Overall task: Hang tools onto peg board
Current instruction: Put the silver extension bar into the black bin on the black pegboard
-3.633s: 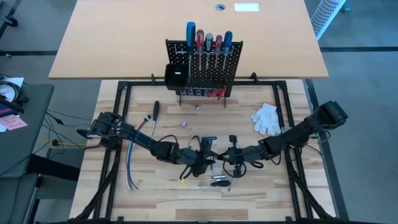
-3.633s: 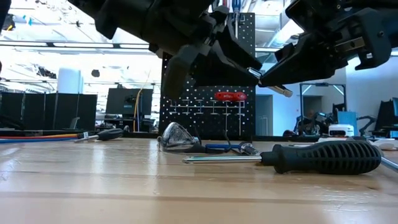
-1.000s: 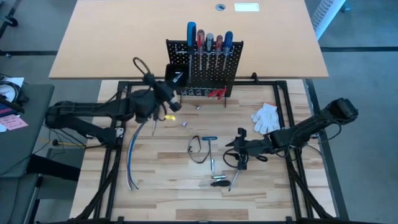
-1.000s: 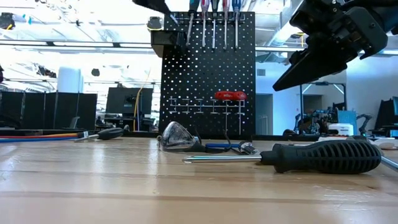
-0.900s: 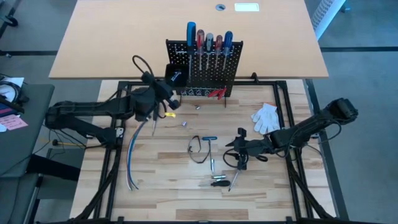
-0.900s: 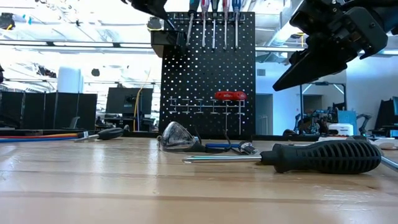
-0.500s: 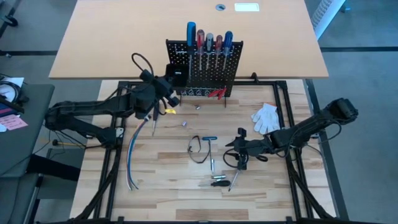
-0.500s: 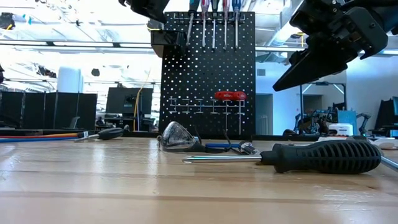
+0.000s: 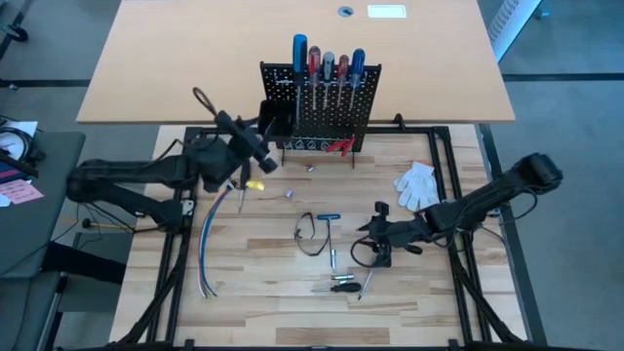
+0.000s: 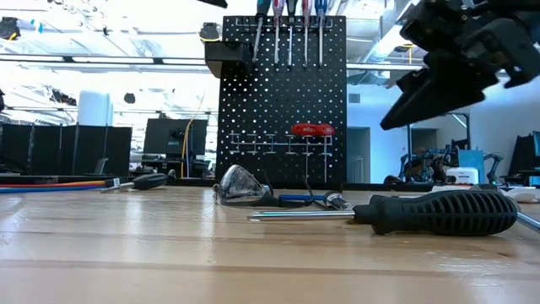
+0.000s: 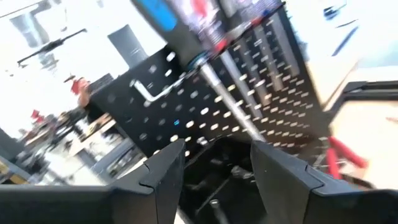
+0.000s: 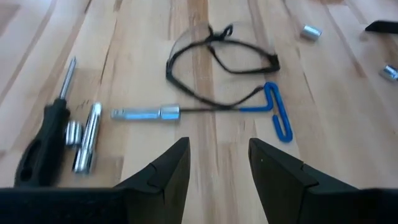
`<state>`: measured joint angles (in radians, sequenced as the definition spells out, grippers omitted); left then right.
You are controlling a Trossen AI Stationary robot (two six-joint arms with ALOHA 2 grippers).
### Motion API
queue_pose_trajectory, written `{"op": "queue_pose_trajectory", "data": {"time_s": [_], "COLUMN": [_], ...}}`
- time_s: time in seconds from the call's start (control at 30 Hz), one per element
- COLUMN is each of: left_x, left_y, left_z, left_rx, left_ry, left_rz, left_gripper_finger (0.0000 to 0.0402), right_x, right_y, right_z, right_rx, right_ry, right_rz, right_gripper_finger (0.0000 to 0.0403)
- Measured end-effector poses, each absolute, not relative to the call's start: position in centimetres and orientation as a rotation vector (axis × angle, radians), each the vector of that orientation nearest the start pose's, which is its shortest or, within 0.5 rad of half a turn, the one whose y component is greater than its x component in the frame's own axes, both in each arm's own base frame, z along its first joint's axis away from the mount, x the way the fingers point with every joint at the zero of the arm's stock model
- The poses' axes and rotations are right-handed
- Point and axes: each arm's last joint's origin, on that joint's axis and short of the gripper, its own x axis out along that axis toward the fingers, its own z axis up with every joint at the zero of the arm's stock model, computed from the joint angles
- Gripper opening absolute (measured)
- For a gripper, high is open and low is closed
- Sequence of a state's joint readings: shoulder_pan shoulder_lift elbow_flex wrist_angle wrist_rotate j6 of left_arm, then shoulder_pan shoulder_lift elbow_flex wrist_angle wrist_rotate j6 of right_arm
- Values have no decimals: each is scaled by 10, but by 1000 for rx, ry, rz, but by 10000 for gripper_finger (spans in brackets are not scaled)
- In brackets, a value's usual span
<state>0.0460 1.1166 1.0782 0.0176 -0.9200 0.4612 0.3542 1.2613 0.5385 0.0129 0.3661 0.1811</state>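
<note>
Tools (image 9: 337, 284) still lie scattered on the tabletop (image 9: 263, 292) below the right tool (image 9: 374, 234), empty with fingers apart, while the left tool (image 9: 263, 156), fingers parted and holding nothing, sits beside the peg board (image 9: 319, 107) bin (image 9: 276, 119), suggesting a fresh pickup comes next; no readable writing.

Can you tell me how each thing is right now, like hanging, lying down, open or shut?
Peg board: upright.
Screwdrivers: hanging on it.
Red pliers: hanging on it.
Black screwdriver: lying flat.
Blue T-handle key: lying flat.
Glove: lying flat.
Left gripper: open, empty.
Right gripper: open, empty.
</note>
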Motion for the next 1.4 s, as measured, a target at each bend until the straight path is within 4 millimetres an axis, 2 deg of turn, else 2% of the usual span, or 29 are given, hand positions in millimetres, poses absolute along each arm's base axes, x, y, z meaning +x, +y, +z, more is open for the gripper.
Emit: {"op": "queue_pose_trajectory", "data": {"time_s": [0.17,0.33,0.5,0.67,0.87,0.97,1.1,1.27,1.4], "left_x": [230,237,253,283,325,344,364,380,385], "left_y": [2,-33,-64,-91,-112,-116,-110,-92,-82], "left_z": [392,375,344,303,244,216,193,187,190], "left_rx": [442,462,429,446,482,538,474,361,301], "left_ry": [224,290,363,430,484,524,533,497,464], "left_rz": [861,775,682,635,608,512,309,100,28], "left_gripper_finger": [173,163,152,144,141,141,141,141,141], "right_x": [211,204,210,215,217,217,218,214,213], "right_y": [64,56,58,59,54,54,56,62,67], "right_z": [169,152,131,117,111,111,109,108,116], "right_rx": [-4,97,81,64,38,-3,-66,-99,-59], "right_ry": [804,960,1034,1074,1109,1113,1072,925,777], "right_rz": [-151,-288,-319,-342,-342,-315,-264,-188,-101], "right_gripper_finger": [171,171,171,165,100,62,58,58,58]}}
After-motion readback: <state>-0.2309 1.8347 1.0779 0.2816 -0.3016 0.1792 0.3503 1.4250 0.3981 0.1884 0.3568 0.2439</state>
